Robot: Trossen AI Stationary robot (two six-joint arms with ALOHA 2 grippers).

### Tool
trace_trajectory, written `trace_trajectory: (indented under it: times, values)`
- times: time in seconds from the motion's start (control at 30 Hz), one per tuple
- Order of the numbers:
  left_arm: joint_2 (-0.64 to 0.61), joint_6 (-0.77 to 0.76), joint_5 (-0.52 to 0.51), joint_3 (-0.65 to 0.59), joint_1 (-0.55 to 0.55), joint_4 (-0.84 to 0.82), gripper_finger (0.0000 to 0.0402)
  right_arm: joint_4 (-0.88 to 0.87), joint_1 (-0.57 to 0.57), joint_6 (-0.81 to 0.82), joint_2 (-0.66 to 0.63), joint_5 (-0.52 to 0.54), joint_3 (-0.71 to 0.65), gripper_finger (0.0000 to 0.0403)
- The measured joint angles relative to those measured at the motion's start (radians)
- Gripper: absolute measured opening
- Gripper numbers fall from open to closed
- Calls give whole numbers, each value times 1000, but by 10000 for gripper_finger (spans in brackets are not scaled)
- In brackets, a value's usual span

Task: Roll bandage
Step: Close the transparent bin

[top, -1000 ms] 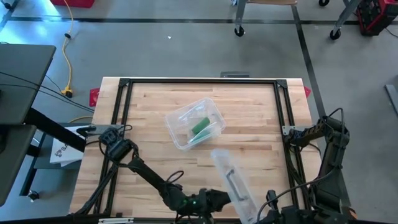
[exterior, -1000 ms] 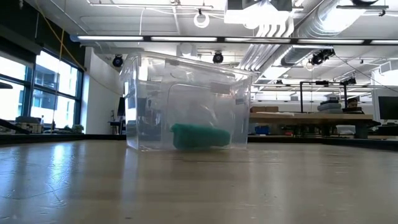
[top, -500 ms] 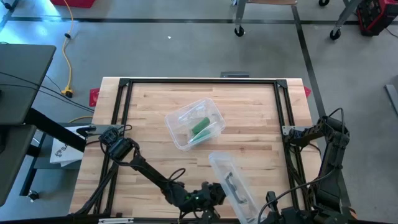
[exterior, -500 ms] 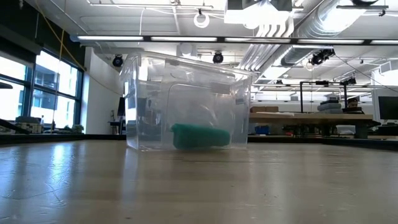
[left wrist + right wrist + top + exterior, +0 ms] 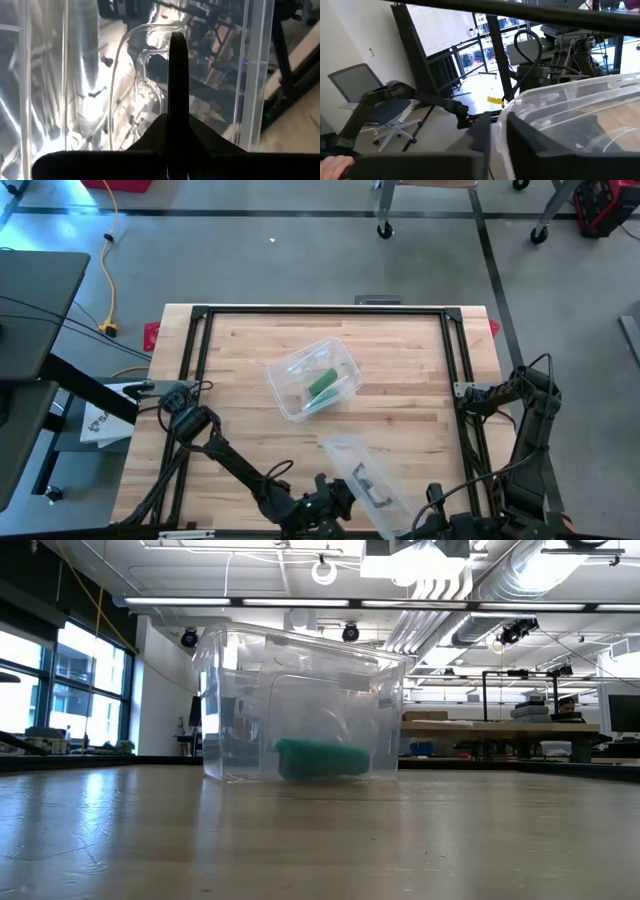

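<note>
A clear plastic box [image 5: 312,378] stands open near the middle of the wooden table [image 5: 240,350]. A green rolled bandage [image 5: 321,384] lies on its floor, also seen in the low view [image 5: 322,758]. The box's clear lid [image 5: 355,465] hangs tilted over the table's near edge between both grippers. My left gripper [image 5: 335,498] is at the lid's left side, its fingers [image 5: 178,75] shut together. My right gripper [image 5: 496,132] is shut on the lid from the near right, mostly below the high view's edge. My left gripper is shut at the lid's left side [image 5: 150,65], coming roughly level from the table's left. Its own fingers hide which part they have. The lid stands lifted and tilted in front of it. My right gripper pinches the lid's rim [image 5: 506,112] between its two fingers, coming level from the near right. The rim runs through the gap between the fingers. The lid [image 5: 570,100] is lifted clear of the table.
A black frame [image 5: 320,311] runs around the tabletop, with uprights at the left and right sides. Bare wood lies on all sides of the box. Beyond the table are a yellow cable on the floor and chair casters.
The lid has shifted toward the table's left, and its far end has swung left and tipped. My left wrist has rolled while staying near the lid's left side. The box and the bandage have not moved.
</note>
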Motion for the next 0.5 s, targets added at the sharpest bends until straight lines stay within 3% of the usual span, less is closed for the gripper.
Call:
trace_trajectory:
  times: [0.13, 0.27, 0.5]
  values:
    - [0, -82, -77, 0, -20, -46, 25, -9, 3, -1, -2, -9, 0, 111]
    - [-3, -285, -215, 0, -44, -167, 25, -6, 28, -81, -13, 17, 0, 187]
    - [-15, -596, -304, 6, -93, -285, 25, -4, 145, -195, -32, 302, 0, 208]
